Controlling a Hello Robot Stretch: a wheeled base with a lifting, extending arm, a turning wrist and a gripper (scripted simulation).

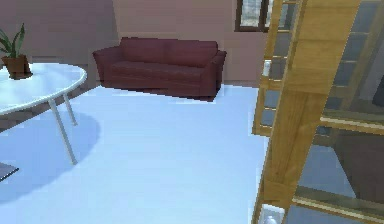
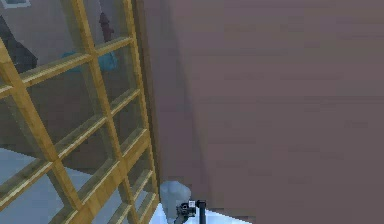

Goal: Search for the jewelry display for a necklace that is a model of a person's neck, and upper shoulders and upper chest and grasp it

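The dark two-fingered hand [image 2: 186, 210] sat retracted, judged stowed for searching; whether spread or pressed together could not be told. The location of the neck-and-shoulders necklace display was undetermined. A yellow wooden glazed partition [image 2: 143, 100] stood adjacent.

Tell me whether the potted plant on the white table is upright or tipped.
Upright: the potted plant stands on the white table, leaves rising.

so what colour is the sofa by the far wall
The sofa is dark maroon, clearest in the forward view.
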